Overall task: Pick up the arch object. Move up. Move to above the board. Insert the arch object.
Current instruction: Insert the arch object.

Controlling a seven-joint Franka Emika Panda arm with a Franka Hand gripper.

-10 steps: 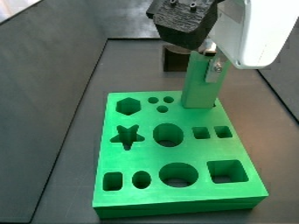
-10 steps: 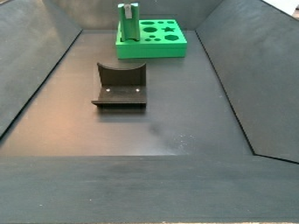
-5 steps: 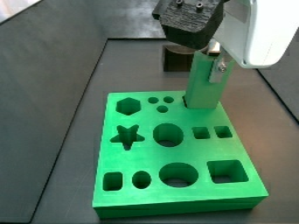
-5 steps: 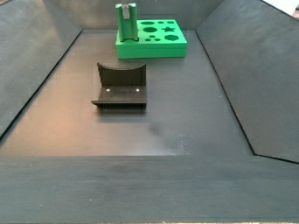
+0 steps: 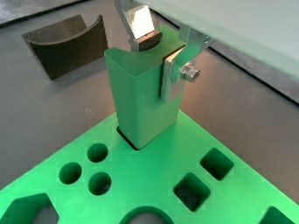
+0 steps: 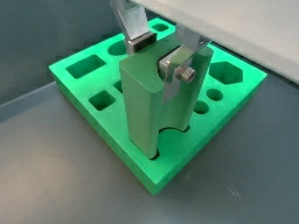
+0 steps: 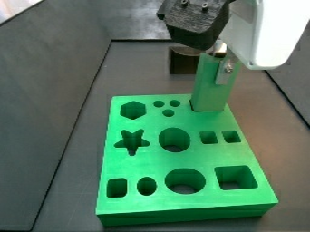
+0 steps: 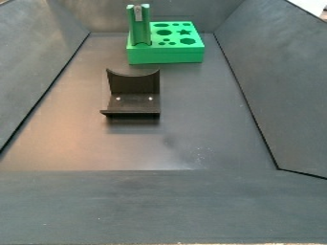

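Held upright over its cut-out, the slim, tall light-green arch object [image 5: 140, 96] is not yet sunk at its foot into the large bright green slab of the board [image 6: 107, 131]. We see the gripper [image 6: 166, 50] clamped on its top, silver fingers [image 5: 142, 26] pressing both faces. We read no writing anywhere. Beyond, the dark L-shaped fixture [image 8: 130, 93] stands on the matte grey floor [image 8: 166, 144], enclosed by sloping dark walls.

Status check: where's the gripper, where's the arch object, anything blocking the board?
Gripper over the board's far corner, jaws closed on the arch object. Arch object upright, lower end at the mouth of its cut-out. Fixture sits apart on the floor; nothing blocking.
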